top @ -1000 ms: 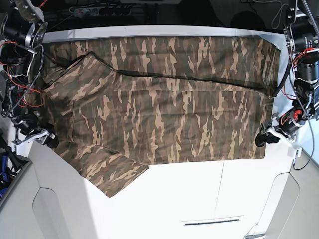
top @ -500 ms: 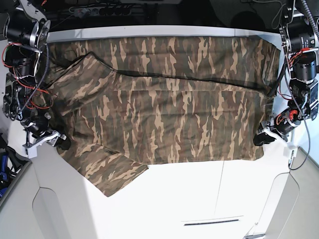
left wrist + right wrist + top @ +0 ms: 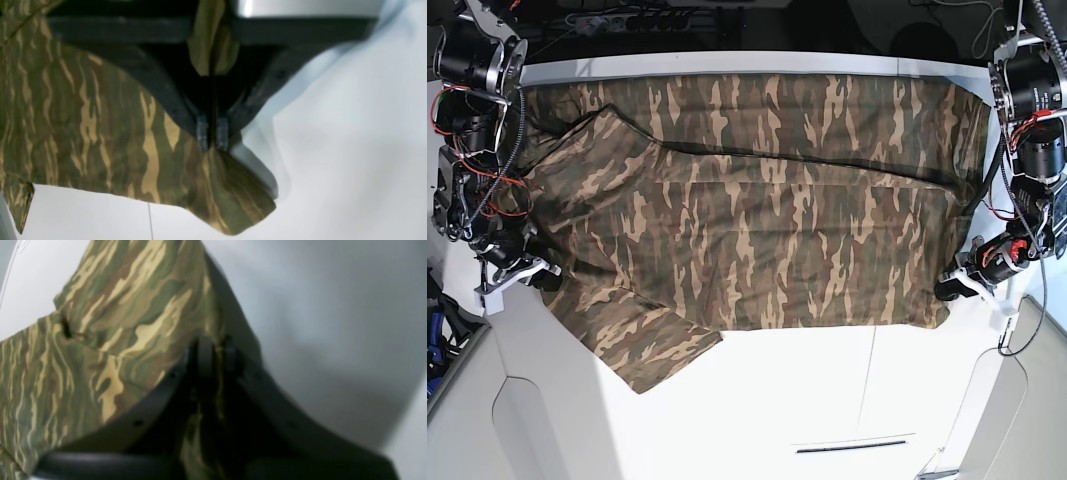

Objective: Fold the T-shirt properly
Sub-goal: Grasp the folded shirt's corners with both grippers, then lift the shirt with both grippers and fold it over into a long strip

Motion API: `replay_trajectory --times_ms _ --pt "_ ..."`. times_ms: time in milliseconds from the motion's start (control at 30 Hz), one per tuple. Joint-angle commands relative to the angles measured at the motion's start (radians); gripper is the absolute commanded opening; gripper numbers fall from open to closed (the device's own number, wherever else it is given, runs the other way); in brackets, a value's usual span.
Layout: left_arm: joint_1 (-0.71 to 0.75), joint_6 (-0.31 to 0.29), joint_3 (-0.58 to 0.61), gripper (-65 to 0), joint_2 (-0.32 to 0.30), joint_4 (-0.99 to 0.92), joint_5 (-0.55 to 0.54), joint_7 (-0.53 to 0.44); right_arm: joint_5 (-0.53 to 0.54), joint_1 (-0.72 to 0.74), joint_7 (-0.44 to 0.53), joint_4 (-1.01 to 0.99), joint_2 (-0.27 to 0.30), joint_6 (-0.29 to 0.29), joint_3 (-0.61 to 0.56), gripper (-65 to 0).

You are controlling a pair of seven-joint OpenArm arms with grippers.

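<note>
Now both edges of the T-shirt [image 3: 757, 220] pinched: left gripper [image 3: 212, 135], right gripper [image 3: 215, 356].

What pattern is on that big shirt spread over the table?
The T-shirt has a camouflage print of olive green, brown and tan streaks, clearest in the base view.

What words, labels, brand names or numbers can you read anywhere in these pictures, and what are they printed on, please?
None can be read. The T-shirt shows only its camouflage print, the white table is unmarked, and the left gripper and right gripper, both shut on cloth, show no lettering.
</note>
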Motion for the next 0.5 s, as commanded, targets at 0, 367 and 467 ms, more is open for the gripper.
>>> replay_trajectory --times_ms 0,367,467 --pt "-0.028 -0.009 -0.004 -65.0 -0.023 0.029 -0.026 -0.006 0.006 0.024 -0.008 0.027 0.017 0.004 0.001 -65.0" --pt "-0.021 -0.009 -0.004 -65.0 -0.084 0.148 -0.206 0.256 0.070 0.021 -0.220 0.227 0.020 0.010 0.001 -65.0" --pt "-0.016 -0.009 -0.004 -65.0 -0.110 0.193 -0.256 0.325 0.134 0.020 -0.282 0.261 0.039 0.012 0.001 -65.0"
